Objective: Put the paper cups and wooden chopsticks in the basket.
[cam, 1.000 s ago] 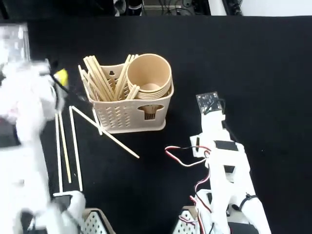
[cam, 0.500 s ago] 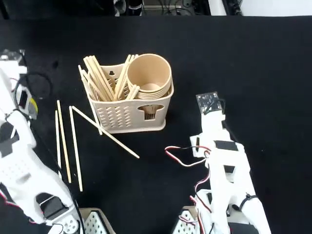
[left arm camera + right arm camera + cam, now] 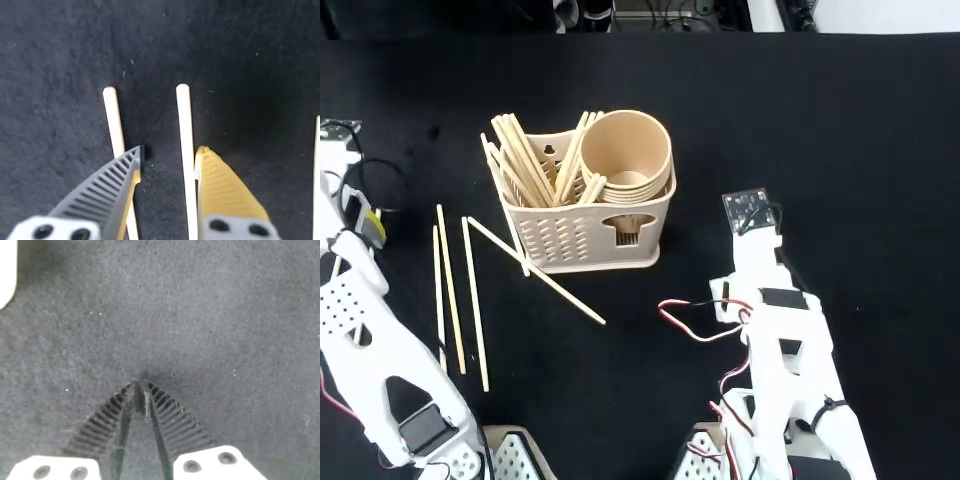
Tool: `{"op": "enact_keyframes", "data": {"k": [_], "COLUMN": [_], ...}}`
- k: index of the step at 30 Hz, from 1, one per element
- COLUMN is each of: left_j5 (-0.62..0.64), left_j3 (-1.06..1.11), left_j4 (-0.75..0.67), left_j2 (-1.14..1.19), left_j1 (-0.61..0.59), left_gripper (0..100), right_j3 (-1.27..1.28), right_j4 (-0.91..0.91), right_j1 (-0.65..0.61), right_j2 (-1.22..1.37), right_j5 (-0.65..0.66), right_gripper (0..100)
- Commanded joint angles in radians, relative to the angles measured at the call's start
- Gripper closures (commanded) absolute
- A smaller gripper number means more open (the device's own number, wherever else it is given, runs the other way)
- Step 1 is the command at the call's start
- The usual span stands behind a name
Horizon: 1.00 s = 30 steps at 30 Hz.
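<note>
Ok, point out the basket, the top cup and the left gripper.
basket (image 3: 582, 240): high view, front wall.
top cup (image 3: 626, 150): high view, inside wall.
left gripper (image 3: 169, 148): left wrist view, midway between fingertips.

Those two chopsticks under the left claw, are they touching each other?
Apart: the left wrist view shows black cloth between the first chopstick and the second chopstick.

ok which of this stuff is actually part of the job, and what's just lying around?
Job:
- basket
- paper cups, stacked in the basket
- chopsticks in the basket
- three loose chopsticks on the table, left of the basket
- slanted chopstick by the basket's corner

Lying about:
- black table cover
- cables at the far edge
</note>
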Motion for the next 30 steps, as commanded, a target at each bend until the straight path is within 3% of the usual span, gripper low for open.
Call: {"op": "enact_keyframes", "data": {"k": [1,4,9,15,18,24,30], "left_j5": [-0.011,-0.011,0.015,0.252,0.353,0.364,0.407], "left_j3": [-0.18,-0.282,-0.363,-0.366,-0.186,0.378,0.725], "left_j4": [0.044,0.114,0.132,0.137,0.137,0.13,0.044], "left_j2": [0.091,0.149,0.175,0.091,-0.044,-0.503,-1.03], "left_j1": [-0.021,0.002,0.018,0.012,0.024,0.143,0.289], "left_gripper": [86,98,97,97,97,97,97], "right_j3": [-0.008,-0.008,-0.008,-0.008,-0.008,-0.008,-0.008], "right_j4": [0.006,0.006,0.006,0.006,0.006,0.005,0.005], "right_j1": [-0.005,-0.005,-0.005,-0.005,-0.005,-0.005,-0.005], "right_j2": [-0.004,-0.004,-0.004,-0.004,-0.004,-0.004,-0.004], "right_j5": [0.006,0.006,0.006,0.006,0.006,0.006,0.006], "right_gripper": [98.6,98.6,98.6,98.6,98.6,98.6,98.6]}}
